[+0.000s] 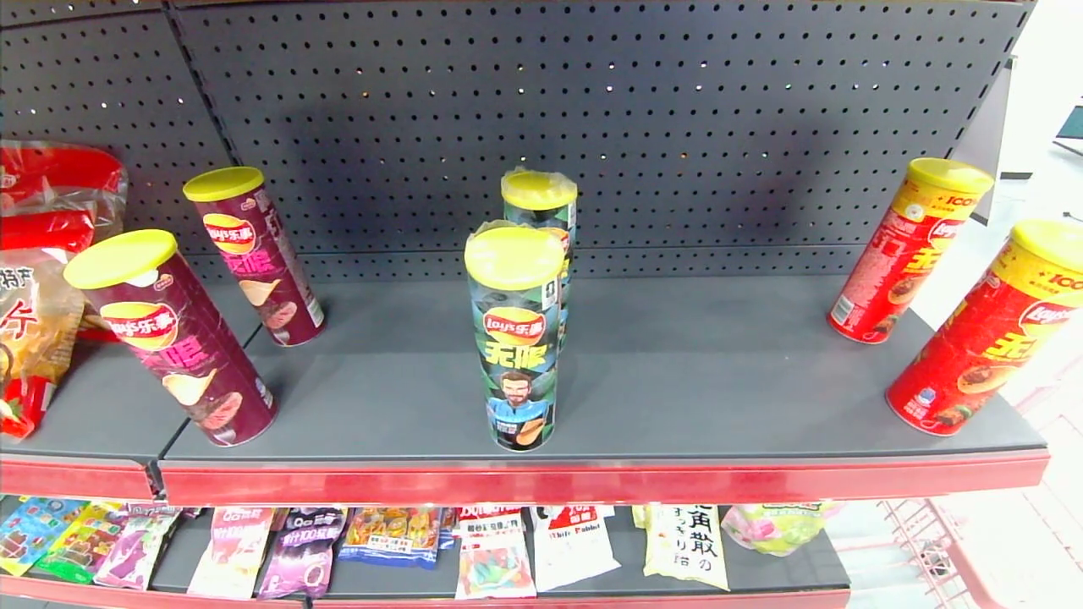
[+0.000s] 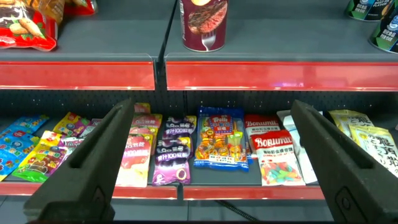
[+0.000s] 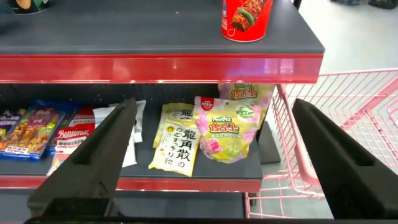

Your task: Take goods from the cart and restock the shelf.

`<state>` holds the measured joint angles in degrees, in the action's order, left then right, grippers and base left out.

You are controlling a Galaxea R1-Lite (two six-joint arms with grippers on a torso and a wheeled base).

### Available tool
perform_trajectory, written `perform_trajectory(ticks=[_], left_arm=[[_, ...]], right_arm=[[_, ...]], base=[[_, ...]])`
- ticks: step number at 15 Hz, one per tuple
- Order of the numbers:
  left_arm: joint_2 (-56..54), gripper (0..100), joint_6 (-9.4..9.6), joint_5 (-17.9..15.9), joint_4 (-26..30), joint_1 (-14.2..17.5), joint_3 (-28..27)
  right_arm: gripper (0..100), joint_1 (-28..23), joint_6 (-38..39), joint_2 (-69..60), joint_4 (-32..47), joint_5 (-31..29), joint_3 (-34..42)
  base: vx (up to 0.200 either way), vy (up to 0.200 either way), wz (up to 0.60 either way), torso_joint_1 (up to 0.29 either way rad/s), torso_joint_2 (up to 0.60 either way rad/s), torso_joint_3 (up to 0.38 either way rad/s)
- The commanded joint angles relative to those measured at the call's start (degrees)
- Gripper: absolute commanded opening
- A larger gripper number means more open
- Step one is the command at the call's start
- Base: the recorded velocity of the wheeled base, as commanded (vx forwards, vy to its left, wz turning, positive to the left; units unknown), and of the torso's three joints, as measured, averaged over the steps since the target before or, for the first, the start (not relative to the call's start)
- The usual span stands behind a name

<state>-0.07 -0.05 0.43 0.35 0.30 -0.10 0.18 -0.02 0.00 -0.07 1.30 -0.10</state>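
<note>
On the grey shelf [image 1: 677,372] stand two purple chip cans [image 1: 173,338] at the left, two green cans [image 1: 516,338] one behind the other in the middle, and two red cans [image 1: 986,330] at the right. The left gripper [image 2: 212,109] is open and holds nothing. It hangs in front of the lower shelf, below a purple can [image 2: 204,25]. The right gripper [image 3: 216,106] is also open and holds nothing. It sits low before the shelf's right end, under a red can [image 3: 246,18]. The pink wire cart [image 3: 348,124] stands just to the right.
Snack bags [image 1: 51,254] crowd the upper shelf's far left. The lower shelf [image 1: 761,575] holds a row of flat snack packets [image 2: 217,137]. A red lip [image 1: 592,478] runs along the shelf front, and a pegboard wall [image 1: 592,101] backs it. Wide bare gaps lie between the can groups.
</note>
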Motion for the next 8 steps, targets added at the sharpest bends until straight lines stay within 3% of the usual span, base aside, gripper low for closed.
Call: perform_trajectory(ticks=[1,8], left_arm=[[0.07,100,-0.04,0.01,0.00,0.05,0.01],[0.07,100,0.05,0.01,0.00,0.05,0.01]], right_arm=[[100,-0.01,0.02,0.09,-0.01,0.01,0.01],[100,-0.01,-0.06,0.09,-0.01,-0.07,0.01]], base=[[0.000,0.000,0.00,0.000,0.00,0.000],[0.000,0.000,0.00,0.000,0.00,0.000]])
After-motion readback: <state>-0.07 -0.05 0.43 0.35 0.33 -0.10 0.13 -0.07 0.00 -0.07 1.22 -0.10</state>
